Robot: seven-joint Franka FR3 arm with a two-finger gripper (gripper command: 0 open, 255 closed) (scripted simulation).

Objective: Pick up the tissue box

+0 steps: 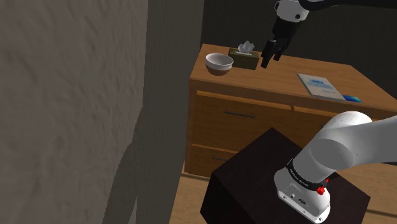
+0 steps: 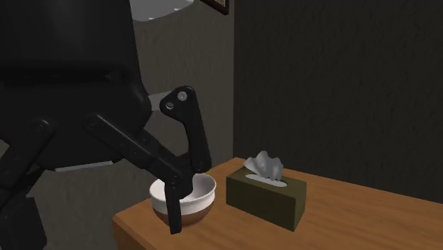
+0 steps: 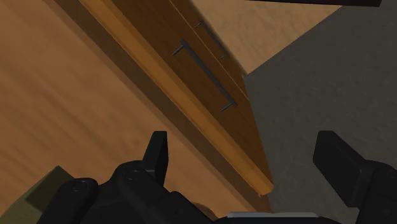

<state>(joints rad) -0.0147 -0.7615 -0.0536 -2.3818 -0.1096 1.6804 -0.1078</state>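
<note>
Bowl (image 1: 219, 63) beside tissue box (image 1: 244, 58), booklet (image 1: 318, 85) apart

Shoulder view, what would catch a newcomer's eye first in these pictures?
The black gripper hangs open above the wooden dresser, just to the shoulder view's right of the olive tissue box. Next to the box, on its left in that view, sits a white bowl.
</note>
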